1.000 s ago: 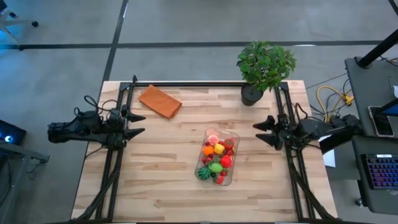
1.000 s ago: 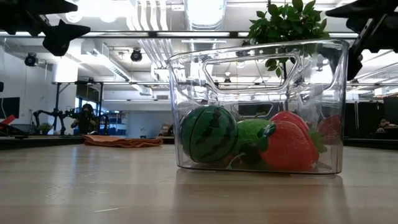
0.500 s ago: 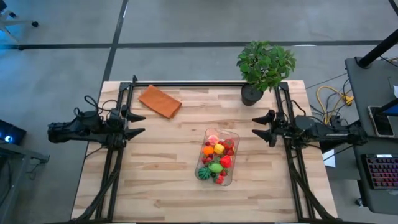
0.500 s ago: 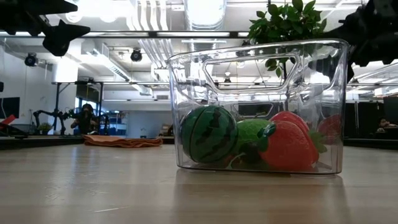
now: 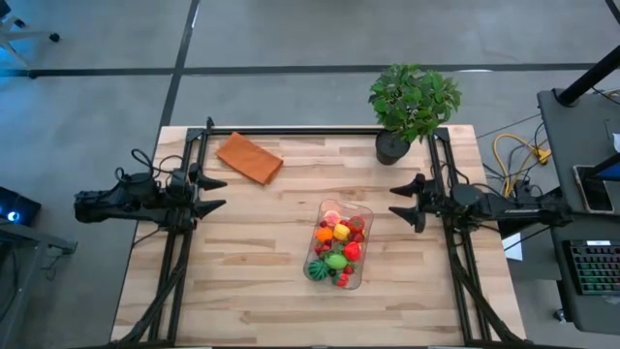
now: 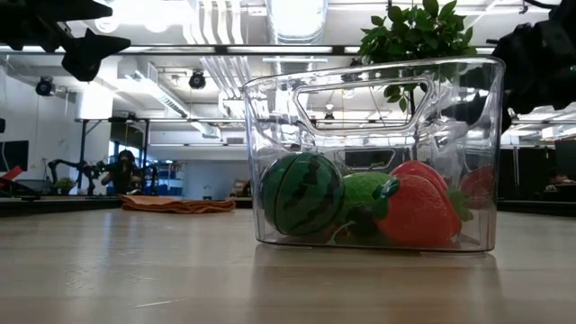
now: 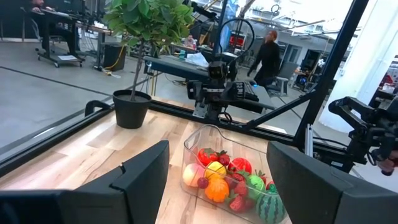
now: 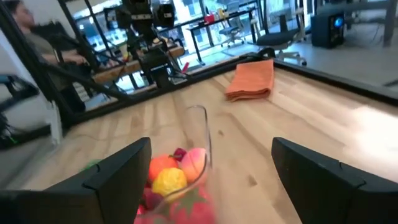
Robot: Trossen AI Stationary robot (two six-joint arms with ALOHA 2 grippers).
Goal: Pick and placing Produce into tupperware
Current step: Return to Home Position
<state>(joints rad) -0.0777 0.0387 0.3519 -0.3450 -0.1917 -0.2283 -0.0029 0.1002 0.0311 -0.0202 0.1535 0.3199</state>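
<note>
The clear tupperware stands on the wooden table right of the middle, resting on its flat bottom. The produce lies in it: a watermelon, a strawberry and other small red, orange, yellow and green pieces. My left gripper hovers open at the table's left side, pointing level toward the right. My right gripper hovers open at the right side, pointing level toward the left, a little beyond the tupperware's far end. Nothing is between either pair of fingers.
A potted leafy plant stands at the far right corner. A flat orange-brown pad lies at the far left. Black arm frames run along both side edges. People and desks show in the room beyond.
My right gripper has swung a little toward the table's far edge until it points straight across at the left side. It has rolled somewhat and sunk slightly. Its fingers have stayed open. The tupperware and produce have not moved.
</note>
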